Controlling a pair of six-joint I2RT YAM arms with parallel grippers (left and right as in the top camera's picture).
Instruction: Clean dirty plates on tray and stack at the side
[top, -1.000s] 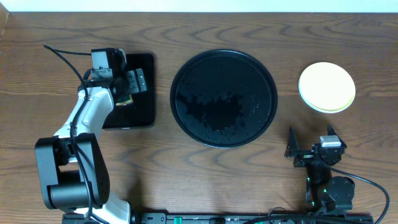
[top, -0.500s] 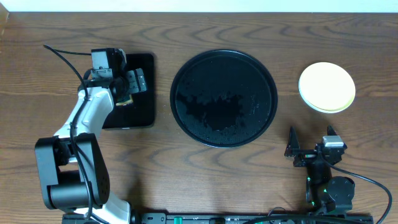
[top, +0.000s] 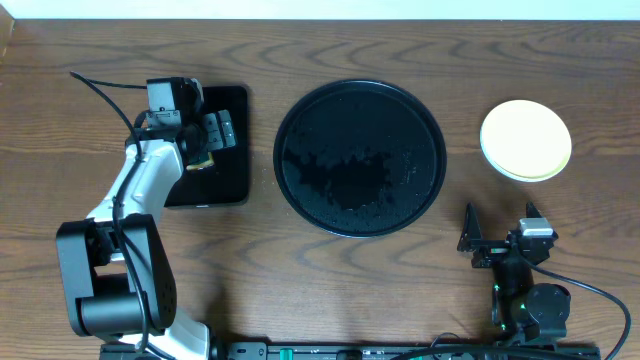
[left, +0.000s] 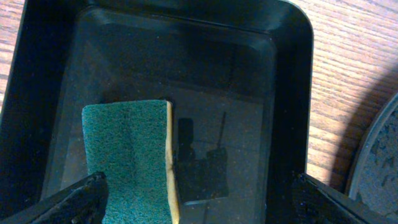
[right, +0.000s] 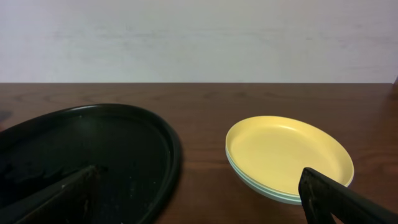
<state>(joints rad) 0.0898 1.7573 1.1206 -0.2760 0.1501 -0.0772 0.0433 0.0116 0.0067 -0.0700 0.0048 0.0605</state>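
Observation:
The plates stand in one stack on the table at the right, pale yellow on top, mint-blue edges beneath; the right wrist view shows the stack too. The round black tray holds no plates, only wet specks, and shows in the right wrist view. My left gripper is open over the small rectangular black tray, just above a green and yellow sponge that lies between its fingers. My right gripper is open and empty near the front edge, below the stack.
The rectangular tray lies left of the round tray with a narrow strip of wood between them. A black cable loops from the left arm. Bare wooden table surrounds the stack.

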